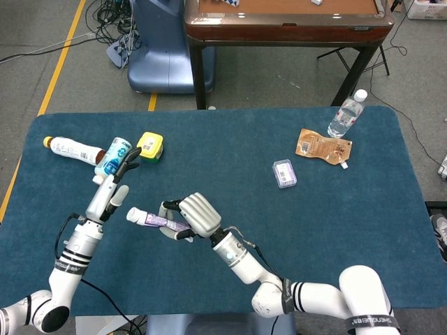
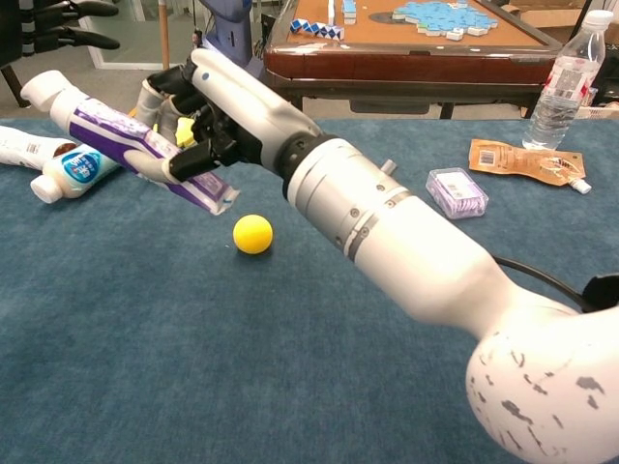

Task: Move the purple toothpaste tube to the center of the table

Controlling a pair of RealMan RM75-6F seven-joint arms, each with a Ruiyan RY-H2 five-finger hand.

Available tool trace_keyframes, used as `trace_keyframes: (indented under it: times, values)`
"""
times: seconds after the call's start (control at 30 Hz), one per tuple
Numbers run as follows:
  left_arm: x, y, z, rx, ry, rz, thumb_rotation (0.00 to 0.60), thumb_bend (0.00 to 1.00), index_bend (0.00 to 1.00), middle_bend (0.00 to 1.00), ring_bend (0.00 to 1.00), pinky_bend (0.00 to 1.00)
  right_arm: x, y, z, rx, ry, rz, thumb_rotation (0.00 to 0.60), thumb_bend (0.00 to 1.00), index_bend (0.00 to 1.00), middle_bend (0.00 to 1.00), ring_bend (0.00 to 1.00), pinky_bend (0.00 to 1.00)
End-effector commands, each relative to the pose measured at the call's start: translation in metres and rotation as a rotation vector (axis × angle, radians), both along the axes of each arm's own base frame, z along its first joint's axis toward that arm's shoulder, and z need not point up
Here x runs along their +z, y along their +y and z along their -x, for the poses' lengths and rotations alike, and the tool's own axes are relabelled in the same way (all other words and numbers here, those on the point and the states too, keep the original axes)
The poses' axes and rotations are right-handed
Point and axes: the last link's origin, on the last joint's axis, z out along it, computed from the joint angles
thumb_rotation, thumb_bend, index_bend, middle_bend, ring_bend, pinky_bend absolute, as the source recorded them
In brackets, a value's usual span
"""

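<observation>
One blue table point(image 1: 363, 209) carries three bottles, one pouch point(image 1: 323, 147), one small box point(image 1: 284, 173), one green tub point(image 1: 149, 146) and one yellow ball point(image 2: 252, 234). The right hand point(image 1: 194, 215) grips the single purple toothpaste tube point(image 1: 152, 220) above the table's left-center, cap leftward. The left hand point(image 1: 112, 190) hovers near it, fingers extended and empty.

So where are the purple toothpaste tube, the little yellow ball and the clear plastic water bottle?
Purple toothpaste tube point(image 2: 116, 130): chest view, on its purple-striped body.
Small yellow ball point(image 2: 252, 234): chest view, its middle.
Clear plastic water bottle point(image 1: 346, 115): head view, its body.
</observation>
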Motion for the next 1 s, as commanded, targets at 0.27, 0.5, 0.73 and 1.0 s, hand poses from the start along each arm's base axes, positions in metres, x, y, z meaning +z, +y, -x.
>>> trace_keyframes:
  times: [0.27,0.5,0.73,1.0]
  values:
    - [-0.018,-0.003,-0.001,-0.032,0.002,0.000,0.000,0.02,0.00,0.00,0.00,0.09,-0.008,-0.005,-0.004,-0.015,0.004,-0.017,0.600,0.92,1.00,0.93,0.88,0.89]
    - [-0.026,-0.005,-0.005,-0.040,-0.019,0.020,0.000,0.02,0.00,0.00,0.00,0.09,-0.012,-0.008,-0.008,-0.017,0.003,-0.011,0.600,0.92,1.00,0.93,0.88,0.89]
    - [-0.033,-0.005,-0.009,-0.041,-0.051,0.037,0.000,0.02,0.00,0.00,0.00,0.09,-0.015,-0.009,-0.010,-0.028,-0.011,-0.011,0.600,0.92,1.00,0.93,0.88,0.89]
    - [-0.038,-0.004,-0.009,-0.038,-0.071,0.022,0.000,0.02,0.00,0.00,0.00,0.09,-0.017,-0.009,-0.013,-0.045,-0.035,-0.019,0.600,0.92,1.00,0.93,0.88,0.89]
